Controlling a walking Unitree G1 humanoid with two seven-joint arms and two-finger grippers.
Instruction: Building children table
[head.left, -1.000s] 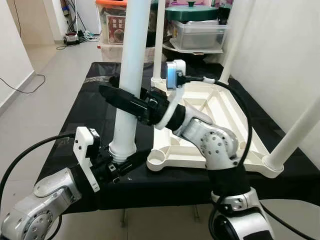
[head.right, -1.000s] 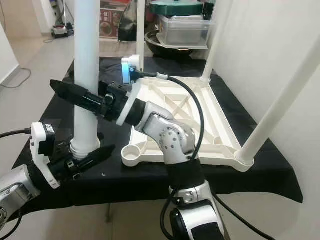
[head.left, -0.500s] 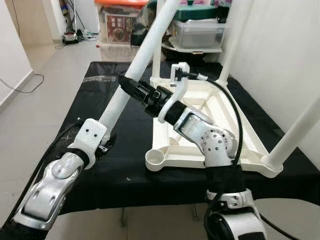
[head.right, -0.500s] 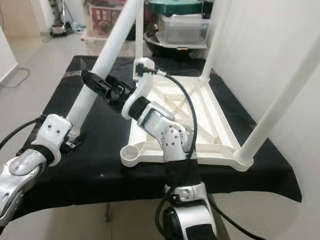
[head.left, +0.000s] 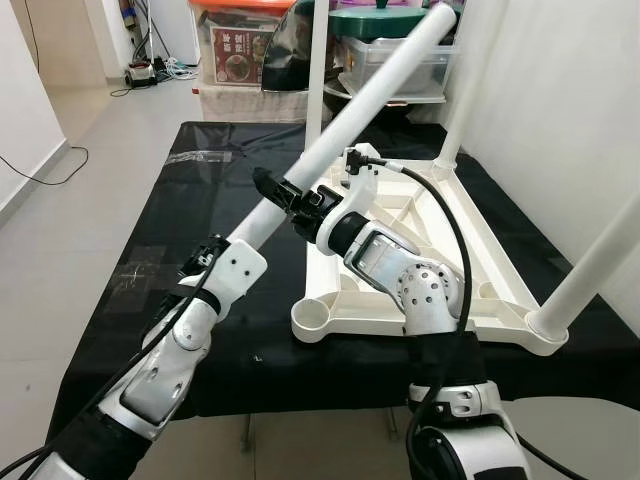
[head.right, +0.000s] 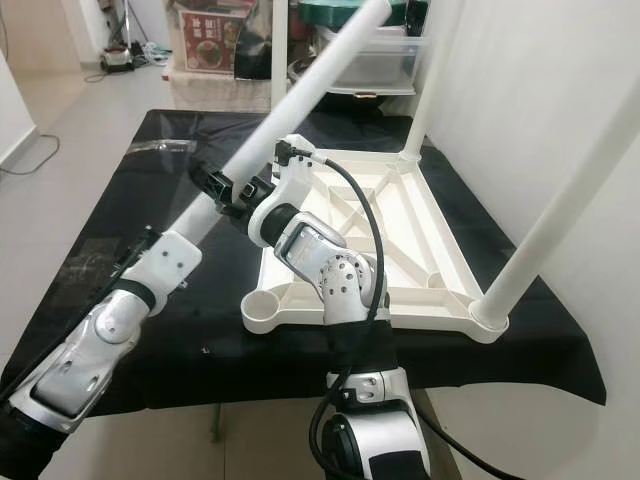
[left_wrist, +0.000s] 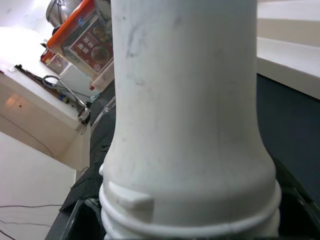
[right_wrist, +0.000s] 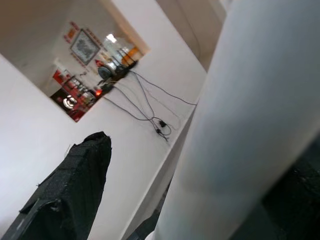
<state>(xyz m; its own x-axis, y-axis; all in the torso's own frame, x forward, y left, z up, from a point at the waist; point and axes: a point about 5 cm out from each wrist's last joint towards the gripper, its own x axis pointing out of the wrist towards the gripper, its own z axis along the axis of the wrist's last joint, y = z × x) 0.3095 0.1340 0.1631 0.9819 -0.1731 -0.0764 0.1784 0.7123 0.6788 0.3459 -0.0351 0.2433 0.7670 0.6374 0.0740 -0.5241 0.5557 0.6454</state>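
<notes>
Black cloth covers the table (head.left: 150, 250) where our upturned white tabletop (head.left: 440, 250) lies. We have both grippers around the loose table leg (head.left: 370, 100): left gripper (head.left: 215, 255) clamped at its threaded lower end, right gripper (head.left: 285, 195) open higher up, axis slanting up-right, empty corner socket (head.left: 312, 320) below.

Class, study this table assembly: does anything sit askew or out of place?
Yes. The loose white leg slants steeply, held by the left gripper, while three fitted legs stand upright on the upturned tabletop. The near-left socket has no leg.
</notes>
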